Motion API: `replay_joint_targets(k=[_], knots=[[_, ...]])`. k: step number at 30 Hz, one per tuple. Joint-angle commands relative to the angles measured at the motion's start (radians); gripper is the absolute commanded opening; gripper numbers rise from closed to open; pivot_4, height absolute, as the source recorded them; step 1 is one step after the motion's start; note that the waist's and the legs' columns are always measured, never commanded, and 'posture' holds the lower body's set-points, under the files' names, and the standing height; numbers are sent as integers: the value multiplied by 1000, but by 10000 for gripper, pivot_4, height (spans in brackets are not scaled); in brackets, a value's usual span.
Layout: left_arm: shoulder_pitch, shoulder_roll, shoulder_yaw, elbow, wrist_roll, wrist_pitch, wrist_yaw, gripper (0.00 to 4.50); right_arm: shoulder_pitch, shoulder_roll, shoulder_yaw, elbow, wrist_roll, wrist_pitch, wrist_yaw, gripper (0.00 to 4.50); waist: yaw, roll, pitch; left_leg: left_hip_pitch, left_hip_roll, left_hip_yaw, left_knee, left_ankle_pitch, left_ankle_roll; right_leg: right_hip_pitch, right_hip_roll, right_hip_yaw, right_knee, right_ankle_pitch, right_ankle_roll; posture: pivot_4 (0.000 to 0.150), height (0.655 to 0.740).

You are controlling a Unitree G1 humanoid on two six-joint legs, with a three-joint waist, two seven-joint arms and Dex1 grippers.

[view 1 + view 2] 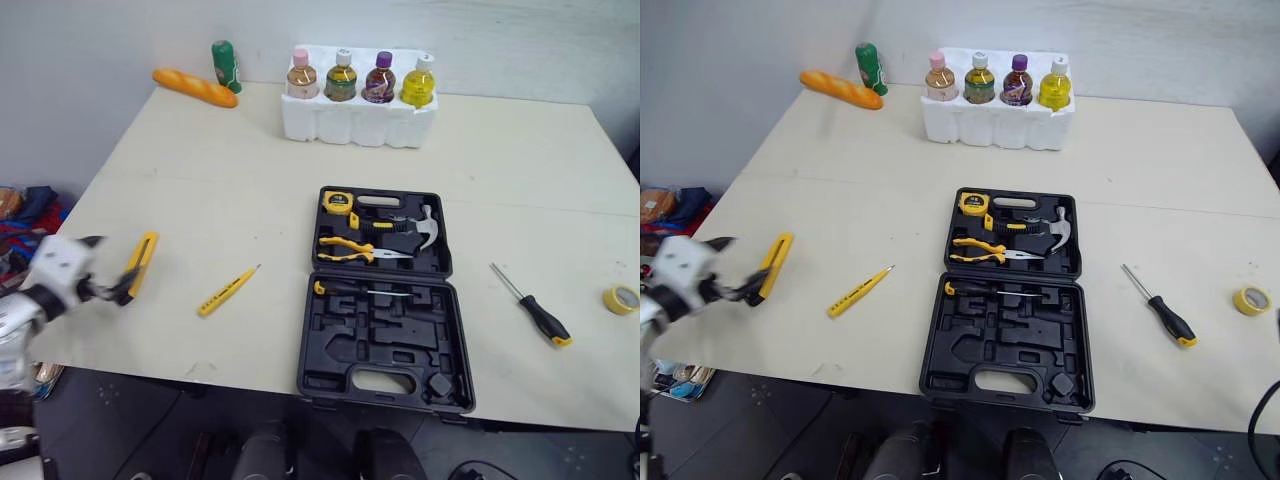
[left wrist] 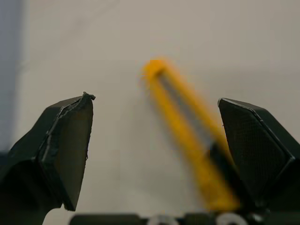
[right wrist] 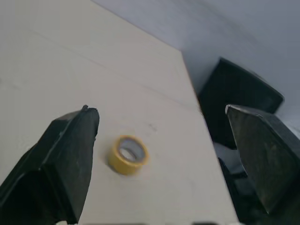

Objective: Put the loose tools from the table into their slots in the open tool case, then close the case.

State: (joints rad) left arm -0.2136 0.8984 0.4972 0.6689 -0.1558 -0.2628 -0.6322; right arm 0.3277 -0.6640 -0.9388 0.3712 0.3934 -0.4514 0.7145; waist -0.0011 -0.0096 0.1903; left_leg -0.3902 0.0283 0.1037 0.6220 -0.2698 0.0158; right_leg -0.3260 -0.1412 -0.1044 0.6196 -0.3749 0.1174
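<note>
Near left gripper (image 1: 118,287), yellow tool (image 1: 142,258) lies long axis front-to-back; fingers (image 2: 65,140) spread.

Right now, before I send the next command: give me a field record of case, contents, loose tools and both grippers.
case: tool case, open flat, mid-table
in case: tape measure, pliers, hammer, slim screwdriver
loose left of case: yellow-black tool, yellow tester pen
loose right of case: black-handled screwdriver, tape roll
left gripper: open, fingers above and to the left of the yellow-black tool, not closed on it
right gripper: open, over bare table near the tape roll
</note>
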Motion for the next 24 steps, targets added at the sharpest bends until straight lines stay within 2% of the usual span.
replay_joint_targets(k=[1, 4, 14, 18, 21, 24], knots=[[17, 33, 66, 51, -16, -4, 90, 44628, 16, 16, -92, 73, 27, -72, -87, 45000, 0, 0, 0, 0, 0, 1, 0, 0, 0, 0, -1, -1, 0, 0, 0, 1500, 7400], [-2, 43, 89, 130, -16, 27, 170, 44628, 39, 68, -74, 51, 44, -93, -99, 45000, -4, -4, 2, 2, 0, 2, 0, -2, 2, 0, -2, 0, 1, 0, 0, 1500, 7400], [-128, 27, 3, 139, -25, 57, 116, 44628, 26, 147, -30, -9, 61, -89, -197, 45000, -7, -4, 2, 3, 1, 2, -1, 1, -2, -3, -3, 2, 6, 1, -2, 1500, 7400], [-159, 9, -11, 58, -83, 92, 20, 44628, 41, 130, 0, -136, 94, 33, -212, 45000, -11, -4, 1, 2, 0, 8, -7, 5, -7, -10, -3, 1, 7, 1, -2, 1500, 7400], [-189, -3, -29, 3, -112, 121, -30, 44628, 58, 99, 8, -248, 155, 182, -217, 45000, -11, -5, 1, 1, 0, 12, -7, 8, -3, -13, -2, -1, 9, 1, -2, 1500, 7400], [-191, -23, -60, -145, -185, 192, -145, 44628, 136, 46, 24, -470, 389, 448, -108, 45000, -13, -5, 1, 1, 0, 15, -7, 8, -2, -14, -3, -1, 9, 2, -1, 1500, 7400]])
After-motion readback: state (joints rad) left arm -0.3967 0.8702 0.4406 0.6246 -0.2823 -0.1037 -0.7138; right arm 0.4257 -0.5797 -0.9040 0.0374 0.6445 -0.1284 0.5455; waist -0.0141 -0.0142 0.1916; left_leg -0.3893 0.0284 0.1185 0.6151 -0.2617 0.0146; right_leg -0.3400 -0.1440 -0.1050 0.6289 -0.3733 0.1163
